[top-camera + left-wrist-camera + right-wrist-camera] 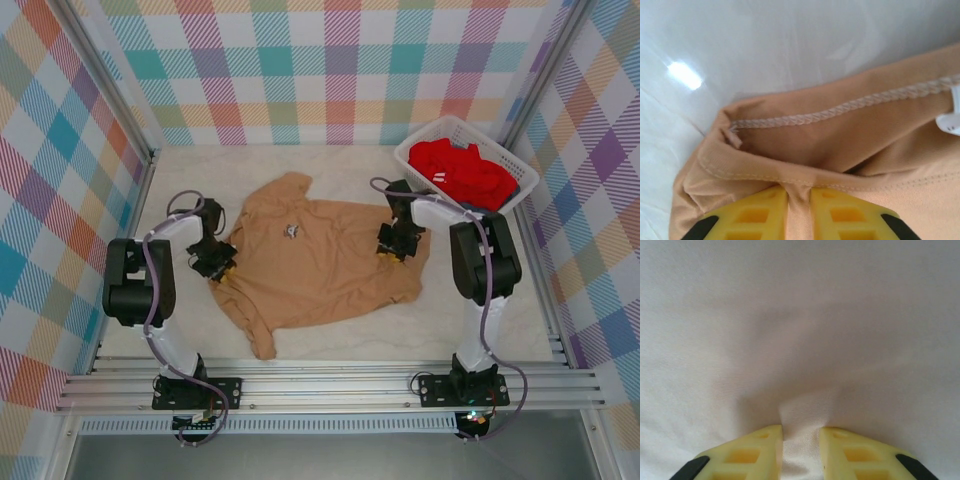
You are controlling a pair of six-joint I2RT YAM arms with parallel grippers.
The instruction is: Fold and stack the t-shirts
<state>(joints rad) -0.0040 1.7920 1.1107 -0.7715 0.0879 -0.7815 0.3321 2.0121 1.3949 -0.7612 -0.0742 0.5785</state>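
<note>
Left gripper is closing on the neckline of the tan-orange t-shirt at its 9 o'clock edge. I see the right gripper part open on its cloth at 3 o'clock (washed pale in the wrist view). It lies mid-table. A red t-shirt sits in the basket at 1 o'clock.

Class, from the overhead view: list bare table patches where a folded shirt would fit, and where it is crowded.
Free: the far strip of table between back wall and tan shirt, left of the basket; the near right corner beside the hem. Crowded: the centre under that shirt; the basket, full of red shirt.
</note>
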